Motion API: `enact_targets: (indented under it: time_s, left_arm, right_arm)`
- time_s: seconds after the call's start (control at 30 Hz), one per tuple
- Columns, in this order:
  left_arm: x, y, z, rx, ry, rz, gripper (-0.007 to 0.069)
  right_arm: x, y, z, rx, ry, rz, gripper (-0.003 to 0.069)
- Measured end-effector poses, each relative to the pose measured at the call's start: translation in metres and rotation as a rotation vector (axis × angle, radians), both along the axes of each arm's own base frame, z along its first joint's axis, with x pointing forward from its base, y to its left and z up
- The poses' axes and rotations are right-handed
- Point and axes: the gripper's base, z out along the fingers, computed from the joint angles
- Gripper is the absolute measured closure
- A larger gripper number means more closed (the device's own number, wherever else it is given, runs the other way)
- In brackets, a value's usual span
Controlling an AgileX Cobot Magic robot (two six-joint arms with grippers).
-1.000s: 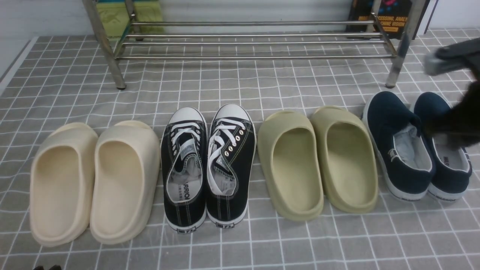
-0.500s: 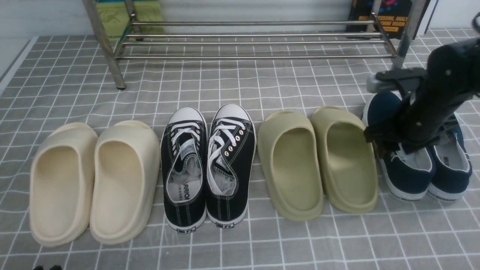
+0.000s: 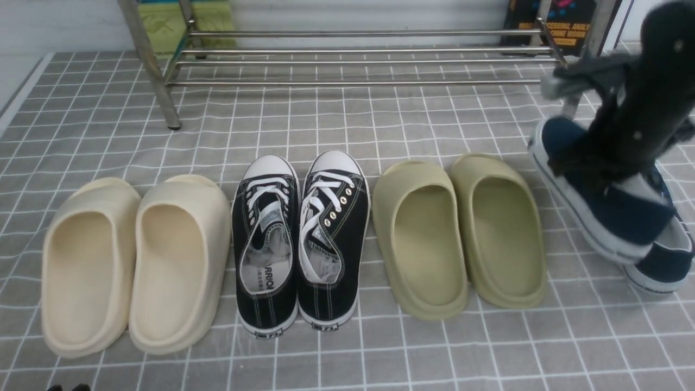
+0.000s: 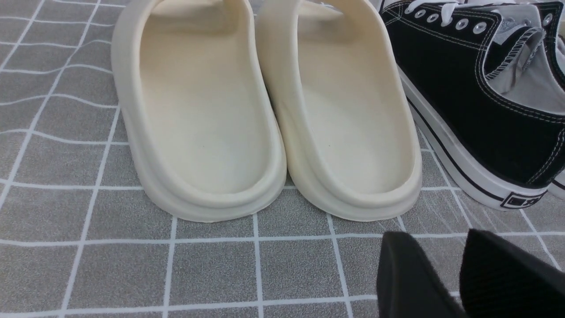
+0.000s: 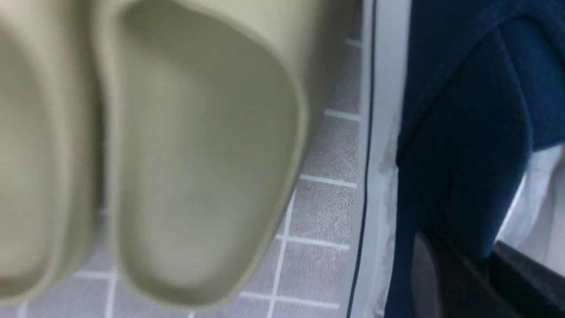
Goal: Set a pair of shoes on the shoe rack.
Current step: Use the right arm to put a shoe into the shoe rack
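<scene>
The pair of navy-blue slip-on shoes is at the far right of the front view. My right gripper (image 3: 592, 168) is shut on the collar of the left navy shoe (image 3: 613, 217) and holds it lifted and tilted, toe up. One finger is inside the shoe and one outside, as the right wrist view (image 5: 485, 256) shows on the shoe's blue canvas (image 5: 463, 132). The other navy shoe (image 3: 665, 260) lies on the cloth, partly hidden behind the lifted one. The silver shoe rack (image 3: 353, 82) stands at the back. My left gripper (image 4: 437, 236) is open and empty, low near the front edge.
On the grey checked cloth stand cream slippers (image 3: 136, 260), black lace-up sneakers (image 3: 301, 239) and olive slippers (image 3: 461, 233) in a row. The olive slipper (image 5: 198, 154) is close beside the held shoe. A green item and a dark box sit behind the rack.
My right arm came down onto the left navy shoe, closed on its collar and lifted it, tilting it toe up toward the rack. The left arm has not moved.
</scene>
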Motion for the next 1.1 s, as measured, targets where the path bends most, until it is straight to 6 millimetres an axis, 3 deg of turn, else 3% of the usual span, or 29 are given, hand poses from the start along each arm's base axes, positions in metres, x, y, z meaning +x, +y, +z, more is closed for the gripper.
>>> enact_targets:
  time_s: [0.1,0.2,0.4,0.43,0.7,0.93,1.1]
  left_arm:
    - [0.0,0.0,0.0,0.0,0.0,0.0,0.0416]
    - [0.0,0.0,0.0,0.0,0.0,0.0,0.0416]
    - [0.0,0.0,0.0,0.0,0.0,0.0,0.0414]
    - [0.0,0.0,0.0,0.0,0.0,0.0,0.0411]
    - [0.0,0.0,0.0,0.0,0.0,0.0,0.0405]
    - [0.0,0.0,0.0,0.0,0.0,0.0,0.0403]
    - [0.0,0.0,0.0,0.0,0.0,0.0,0.0399]
  right_arm:
    - [0.001,0.015,0.028,-0.001,-0.082,0.089,0.0601]
    - [0.016,0.026,0.038,0.016,-0.151,0.122,0.0601]
    - [0.062,0.039,0.029,0.008,-0.206,0.128,0.0601]
    - [0.081,0.044,0.021,0.006,-0.217,0.127,0.0601]
    - [0.139,0.06,0.008,0.028,-0.348,0.116,0.0601]
    - [0.164,0.044,0.001,0.124,-0.431,0.052,0.0601]
    - [0.179,0.02,-0.001,0.166,-0.51,-0.001,0.0601]
